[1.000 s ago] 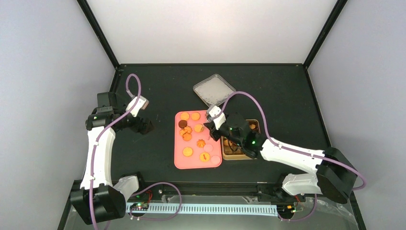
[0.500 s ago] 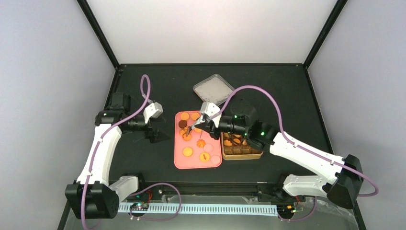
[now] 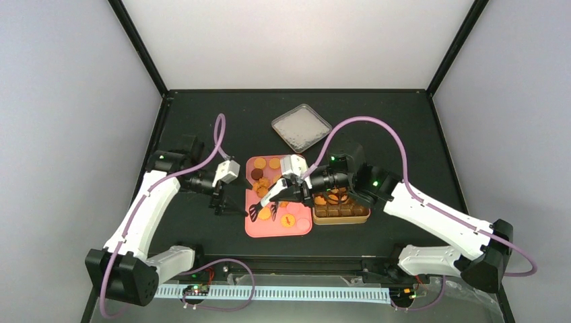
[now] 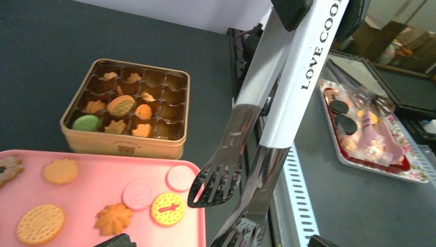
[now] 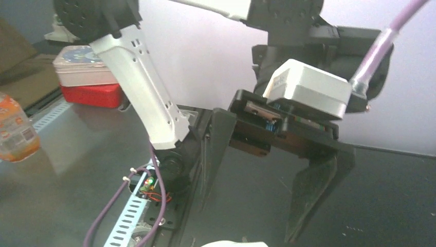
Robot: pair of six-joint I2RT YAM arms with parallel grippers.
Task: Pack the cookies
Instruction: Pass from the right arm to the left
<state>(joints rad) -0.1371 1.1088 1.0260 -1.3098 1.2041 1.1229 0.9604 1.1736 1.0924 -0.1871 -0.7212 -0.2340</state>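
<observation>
Several cookies [image 3: 275,163] [image 4: 40,224], mostly orange with a few pale pink, lie on the pink tray [image 3: 252,229] [image 4: 77,198]. More of them sit in the compartments of the gold tin [image 3: 340,217] [image 4: 123,146], among them a green one [image 4: 86,122]. My right gripper [image 3: 296,182] [image 4: 321,10] is shut on the white handles of the metal tongs [image 3: 266,200] [image 4: 288,98]. The tong tips [image 4: 216,185] are apart over the tray's front left and hold no cookie. My left gripper [image 3: 219,200] [image 4: 218,242] [image 5: 246,224] is open just left of the tray, facing the tongs.
The tin's grey lid [image 3: 301,126] lies behind the tray. The gold tin touches the tray's right side. Past the table's near edge runs a perforated rail [image 4: 298,195]. A separate tray with dark biscuits [image 4: 370,128] sits off the table.
My left arm has swung right and forward to the tray's left edge. My right gripper has moved left and lowered the tongs from near the tin to the tray's front left.
</observation>
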